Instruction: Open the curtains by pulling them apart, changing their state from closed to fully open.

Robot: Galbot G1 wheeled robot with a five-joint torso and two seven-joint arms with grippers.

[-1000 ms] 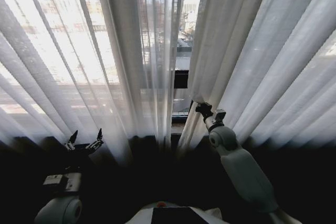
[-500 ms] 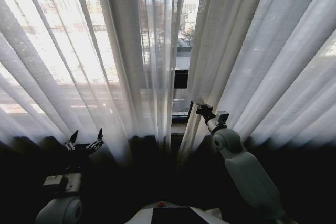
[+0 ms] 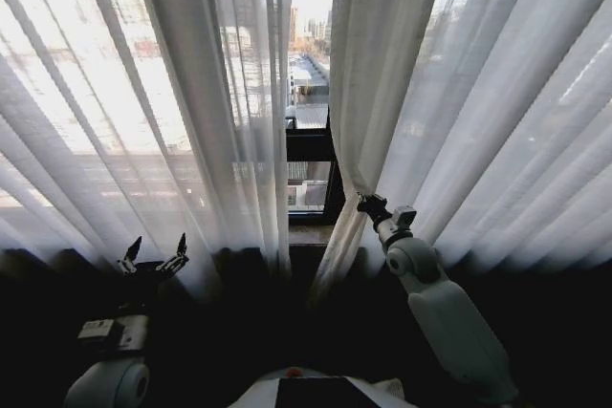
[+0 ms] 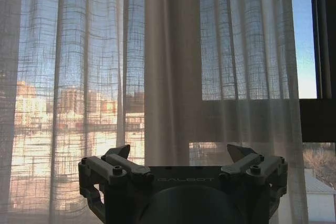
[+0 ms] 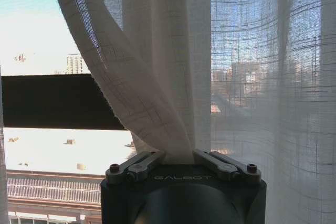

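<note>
Two sheer white pleated curtains hang before the window: the left curtain and the right curtain. A narrow gap between them shows the city outside. My right gripper is shut on the inner edge of the right curtain. In the right wrist view that fabric bunches into a fold pinched in the right gripper. My left gripper stands open low in front of the left curtain. In its own wrist view the left gripper holds nothing, and the left curtain hangs a short way beyond it.
A dark window frame crosses the gap, and its bar shows beside the pinched fold. Below the curtain hems everything is dark. My own body sits at the bottom of the head view.
The whole head view has shifted, so the camera has moved. The gap between the two curtains is wider now, with the right gripper still holding the right curtain's edge. The left gripper is unchanged.
</note>
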